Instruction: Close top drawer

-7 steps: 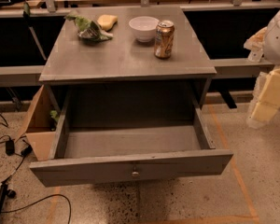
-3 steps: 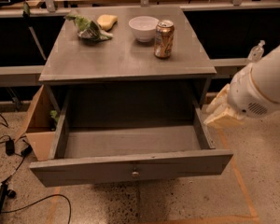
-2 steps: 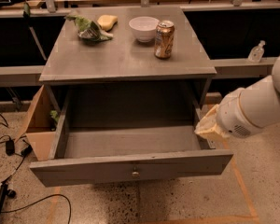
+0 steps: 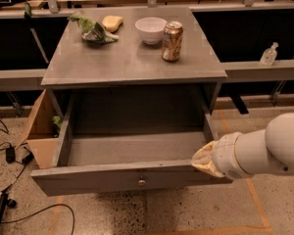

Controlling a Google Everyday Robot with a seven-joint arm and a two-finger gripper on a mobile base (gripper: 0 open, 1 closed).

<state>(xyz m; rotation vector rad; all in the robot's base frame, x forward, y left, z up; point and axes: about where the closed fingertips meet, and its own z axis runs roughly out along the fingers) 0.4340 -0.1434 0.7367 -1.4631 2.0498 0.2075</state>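
Note:
The top drawer [image 4: 112, 180] is a wide grey wooden drawer pulled far out of the cabinet, empty inside, with a small round metal knob [image 4: 141, 182] at the centre of its front panel. My arm comes in from the right. The gripper [image 4: 202, 160] sits at the drawer's front right corner, against the top edge of the front panel, wrapped in a tan cover.
On the cabinet top [image 4: 132, 58] stand a white bowl [image 4: 151, 30], a soda can [image 4: 172, 41], a green bag [image 4: 93, 31] and a yellow sponge [image 4: 112, 22]. A cardboard box [image 4: 39, 131] stands left of the cabinet. Cables [image 4: 10, 199] lie on the floor at left.
My arm has swung down and left from the right side, and the gripper has come to the drawer's front right corner. The drawer has not visibly moved.

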